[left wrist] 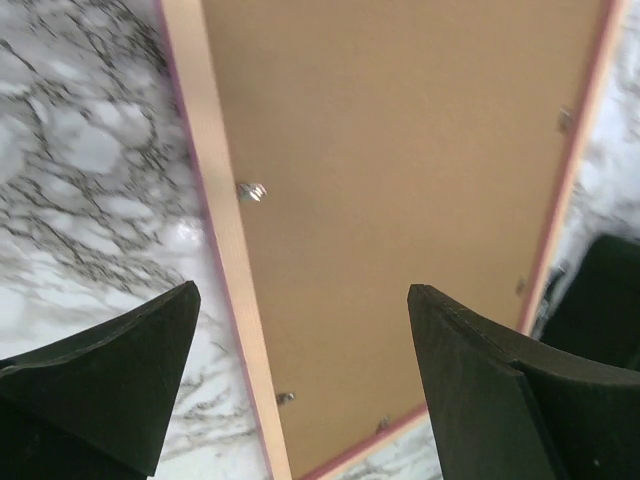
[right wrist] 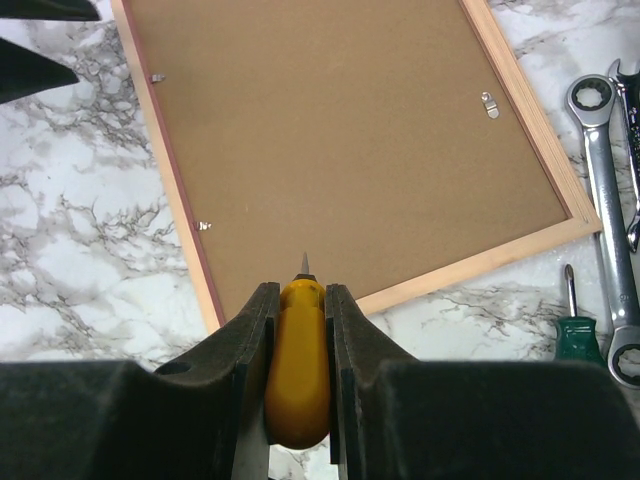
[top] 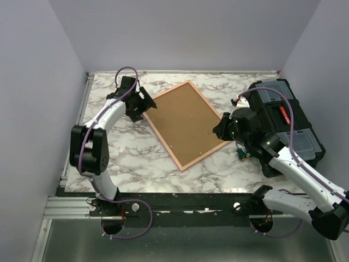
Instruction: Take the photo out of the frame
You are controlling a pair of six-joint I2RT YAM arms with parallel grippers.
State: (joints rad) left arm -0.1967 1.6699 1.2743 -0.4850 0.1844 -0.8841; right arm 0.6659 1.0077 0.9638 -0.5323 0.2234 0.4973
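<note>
The frame lies face down on the marble table, its brown backing board up inside a thin pink rim. The photo is hidden under the board. My left gripper hovers open over the frame's far left part, one finger over the marble and one over the board, nothing between them. A small metal tab sits at the board's edge. My right gripper, by the frame's right corner, is shut on a yellow-handled pointed tool, tip towards the board.
A black toolbox stands at the right, behind my right arm. A ratchet wrench and a green-handled screwdriver lie on the marble just right of the frame. Walls enclose the table on three sides.
</note>
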